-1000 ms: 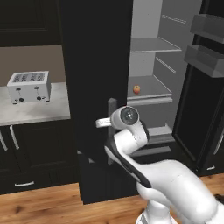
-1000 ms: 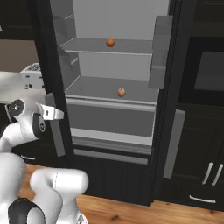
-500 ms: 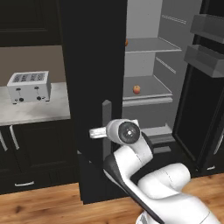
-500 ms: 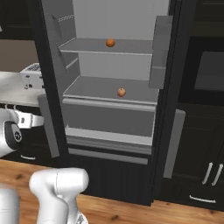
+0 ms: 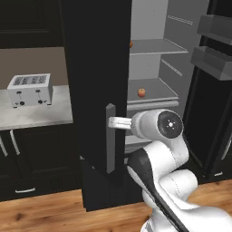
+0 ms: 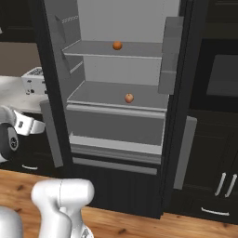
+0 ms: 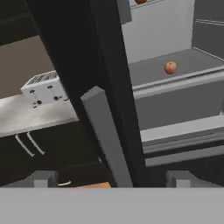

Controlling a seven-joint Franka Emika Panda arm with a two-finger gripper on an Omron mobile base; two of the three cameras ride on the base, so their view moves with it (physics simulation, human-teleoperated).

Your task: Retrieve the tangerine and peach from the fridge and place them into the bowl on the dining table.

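Right up close, the gripper (image 7: 111, 178) has its two fingertips spread wide, one on either side of the fridge door's grey bar handle (image 7: 106, 138), and nothing is clamped between them. The fridge (image 6: 121, 121) stands open, both doors swung out and the light grey interior on show. Deeper in, on the lower shelf (image 6: 111, 96), sits the peach (image 6: 129, 98), alone near the middle. On the upper shelf (image 6: 116, 49) above it sits the tangerine (image 6: 117, 45), plain orange and a touch smaller. Off to the left, a white toaster (image 5: 30, 89) rests on the grey counter (image 5: 34, 115) over dark cabinets. No brand or lettering is readable on the fridge or toaster.
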